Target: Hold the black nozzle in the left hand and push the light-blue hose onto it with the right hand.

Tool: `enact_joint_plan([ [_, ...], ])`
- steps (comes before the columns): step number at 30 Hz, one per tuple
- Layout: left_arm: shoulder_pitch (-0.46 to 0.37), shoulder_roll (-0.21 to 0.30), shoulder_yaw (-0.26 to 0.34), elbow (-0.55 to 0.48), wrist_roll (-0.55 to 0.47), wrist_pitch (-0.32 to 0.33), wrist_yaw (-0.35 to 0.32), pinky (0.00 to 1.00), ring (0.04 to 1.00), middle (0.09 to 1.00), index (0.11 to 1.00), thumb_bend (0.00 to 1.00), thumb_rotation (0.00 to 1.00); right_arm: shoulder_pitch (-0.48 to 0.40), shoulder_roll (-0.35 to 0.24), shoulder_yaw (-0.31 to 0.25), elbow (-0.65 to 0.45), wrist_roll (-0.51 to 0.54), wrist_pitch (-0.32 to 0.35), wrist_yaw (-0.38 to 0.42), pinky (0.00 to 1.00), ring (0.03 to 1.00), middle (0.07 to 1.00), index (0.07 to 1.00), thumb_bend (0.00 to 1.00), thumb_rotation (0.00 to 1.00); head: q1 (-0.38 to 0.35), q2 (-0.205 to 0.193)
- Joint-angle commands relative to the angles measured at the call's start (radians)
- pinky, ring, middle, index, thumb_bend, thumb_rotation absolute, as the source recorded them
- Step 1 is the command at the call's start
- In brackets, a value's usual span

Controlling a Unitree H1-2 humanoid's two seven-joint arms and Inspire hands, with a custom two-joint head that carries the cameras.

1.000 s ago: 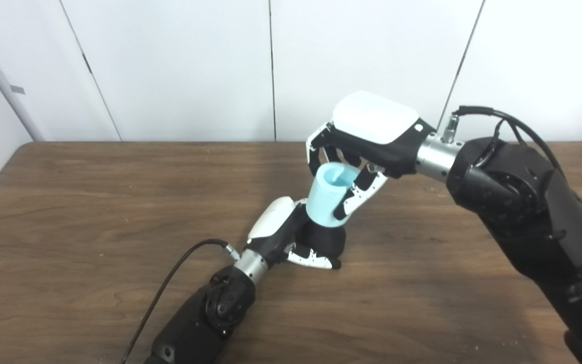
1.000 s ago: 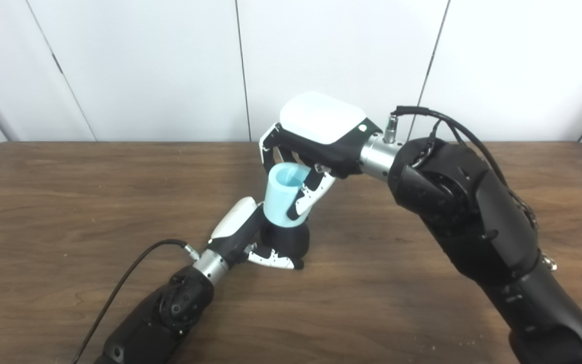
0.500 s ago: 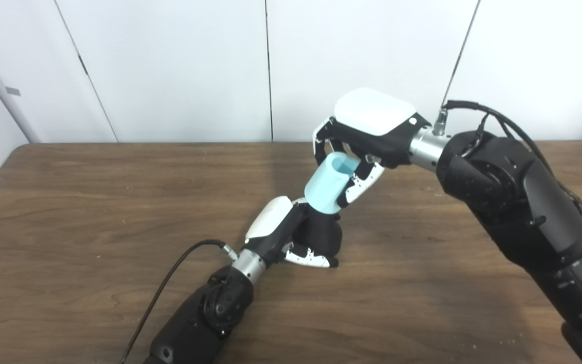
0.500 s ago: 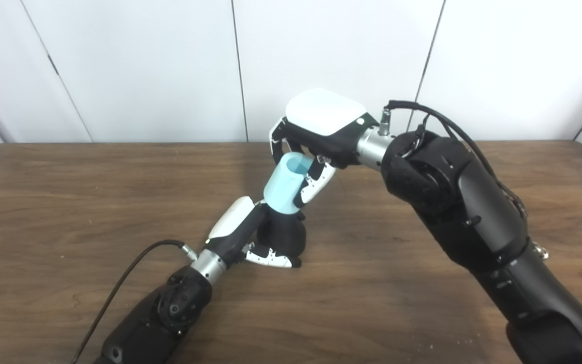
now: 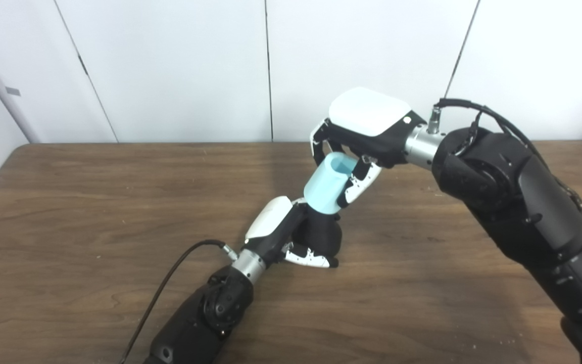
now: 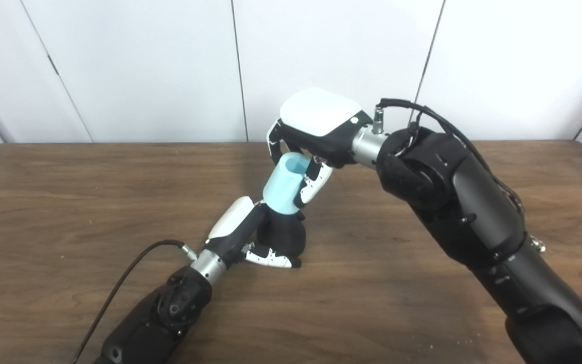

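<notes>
The black nozzle [image 5: 324,235] stands on the wooden table [image 5: 68,202] near its middle. My left hand [image 5: 283,230] holds it, part open, fingers wrapped around its base. The light-blue hose [image 5: 326,185] is a short tube that sits on the nozzle's top, tilted to the right, its open end facing up. My right hand [image 5: 359,136] comes in from above and right and is shut on the hose's upper part. The joint between hose and nozzle is partly hidden by fingers. The same scene shows in the right eye view, with the hose [image 6: 285,186] and the nozzle [image 6: 283,235].
A black cable [image 5: 170,283] runs from my left wrist toward the table's front edge. White wall panels [image 5: 170,65] stand behind the table's far edge.
The hose has tipped from near upright to leaning right on the nozzle, and my right hand has shifted slightly left with it. The left hand and nozzle have stayed put. The camera shifted a little.
</notes>
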Motion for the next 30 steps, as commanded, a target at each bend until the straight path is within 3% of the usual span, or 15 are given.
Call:
enact_joint_plan([
  [1,0.161,0.021,-0.062,0.113,0.029,0.057,-0.099,0.84,0.858,0.778,0.496,0.51,0.1,0.013,-0.013,0.046,0.022,-0.055,0.0,0.069,0.08,0.16,0.271,0.485,0.51,0.13,0.0,0.001],
  [9,0.159,0.019,-0.063,0.117,0.03,0.056,-0.098,0.84,0.859,0.778,0.496,0.51,0.1,0.001,0.011,0.059,0.003,-0.06,0.008,0.091,0.06,0.147,0.261,0.486,0.51,0.12,0.0,0.003],
  [13,0.16,0.018,-0.063,0.115,0.028,0.054,-0.098,0.84,0.86,0.778,0.496,0.51,0.1,-0.029,0.031,0.07,0.003,-0.045,0.023,0.139,0.06,0.139,0.258,0.486,0.5,0.12,-0.002,0.003],
  [16,0.16,0.016,-0.063,0.118,0.027,0.055,-0.098,0.84,0.861,0.778,0.496,0.51,0.1,-0.052,0.04,0.079,0.009,-0.054,0.06,0.198,0.07,0.147,0.278,0.488,0.5,0.11,0.001,0.004],
  [18,0.16,0.016,-0.063,0.118,0.026,0.055,-0.098,0.84,0.861,0.778,0.496,0.51,0.1,-0.061,0.043,0.084,0.01,-0.065,0.079,0.225,0.07,0.159,0.43,0.487,0.52,0.02,0.001,0.004],
  [19,0.159,0.015,-0.063,0.119,0.026,0.055,-0.097,0.84,0.861,0.778,0.496,0.51,0.1,-0.066,0.045,0.087,0.008,-0.072,0.088,0.239,0.07,0.16,0.449,0.487,0.52,0.01,0.001,0.004],
  [23,0.159,0.015,-0.063,0.12,0.026,0.056,-0.098,0.84,0.861,0.779,0.496,0.51,0.1,-0.085,0.054,0.094,-0.007,-0.095,0.105,0.272,0.08,0.17,0.469,0.484,0.52,0.0,0.001,0.004],
  [28,0.159,0.016,-0.063,0.122,0.025,0.052,-0.097,0.84,0.861,0.779,0.496,0.51,0.1,-0.099,0.075,0.09,-0.02,-0.107,0.107,0.265,0.08,0.17,0.408,0.481,0.52,0.0,-0.002,0.004],
  [30,0.159,0.016,-0.062,0.121,0.025,0.053,-0.098,0.84,0.861,0.779,0.496,0.51,0.1,-0.1,0.085,0.088,-0.023,-0.114,0.113,0.267,0.07,0.159,0.457,0.477,0.53,0.0,-0.001,0.003],
])
